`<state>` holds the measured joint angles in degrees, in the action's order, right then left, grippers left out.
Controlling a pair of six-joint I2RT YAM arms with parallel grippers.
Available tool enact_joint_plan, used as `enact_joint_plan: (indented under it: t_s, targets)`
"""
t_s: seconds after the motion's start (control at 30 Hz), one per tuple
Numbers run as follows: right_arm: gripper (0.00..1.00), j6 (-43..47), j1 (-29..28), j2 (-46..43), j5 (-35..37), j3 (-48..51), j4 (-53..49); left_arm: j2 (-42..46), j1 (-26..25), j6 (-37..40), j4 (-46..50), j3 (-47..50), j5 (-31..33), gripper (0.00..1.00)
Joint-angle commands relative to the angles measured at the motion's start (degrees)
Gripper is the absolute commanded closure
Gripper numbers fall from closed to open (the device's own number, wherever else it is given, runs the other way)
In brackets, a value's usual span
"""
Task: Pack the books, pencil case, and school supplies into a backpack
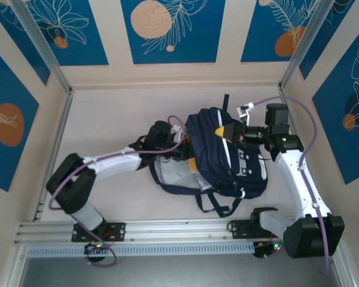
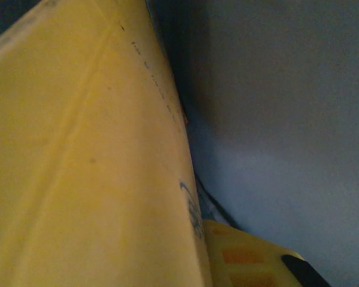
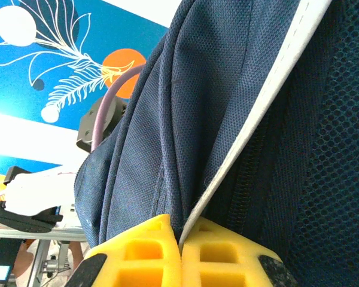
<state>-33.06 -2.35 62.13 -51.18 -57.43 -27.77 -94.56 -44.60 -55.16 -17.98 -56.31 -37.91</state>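
**BACKPACK STATUS, OVERHEAD**

The backpack [image 1: 239, 161] lies mid-table [image 1: 107, 113] with its straps toward my bases and its grey lining exposed on the left. My right gripper [image 1: 223, 132] is closed on its far edge. My left arm [image 1: 116, 160] reaches to the lined side.

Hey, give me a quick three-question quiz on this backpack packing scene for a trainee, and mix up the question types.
1. True or false: the right pincer is shut on the large dark navy fabric backpack.
2. Which one reaches into the backpack's opening? A: the left arm. B: the right arm.
3. Fill in: in the left wrist view, the thin flat book beside the grey lining is ____ in colour.
Key: 1 true; 2 A; 3 yellow.
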Motion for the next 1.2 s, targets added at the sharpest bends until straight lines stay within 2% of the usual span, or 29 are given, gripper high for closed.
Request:
enact_joint_plan:
  t_s: [0.0,0.07,0.2,0.4,0.53,0.7,0.93,1.17]
  targets:
    - [1.0,0.2,-1.1,-2.54,-3.09,-0.67,2.94,-5.34,-1.51,-1.45,-7.01,-5.08,-1.64,1.0]
    - [1.0,0.36,-1.5,-2.62,-2.45,-0.54,2.55,-8.82,-2.05,-3.03,-8.55,-6.96,-1.88,0.97]
    - [1.0,0.28,-1.78,-3.48,-0.73,0.2,2.63,-14.64,-4.18,-4.3,-7.03,-11.35,-1.48,0.86]
    - [1.0,-0.19,-1.77,-4.59,3.01,1.7,2.43,-16.4,-5.08,-4.67,-4.9,-12.78,-0.5,0.45]
    - [1.0,1.15,-1.52,-5.85,8.9,1.33,-0.67,-11.36,-4.55,1.04,3.35,-12.05,2.59,0.31]
    - [1.0,0.3,-0.95,-6.35,11.53,1.2,-1.38,-5.14,-2.94,4.32,8.92,-8.45,5.9,0.25]
    - [1.0,-1.6,0.98,-6.67,14.19,1.61,-3.46,1.27,-1.64,5.82,12.23,-1.78,8.71,0.25]
    - [1.0,3.07,-0.33,-6.71,18.44,1.43,-7.58,12.21,1.23,9.87,21.13,2.78,15.08,0.25]
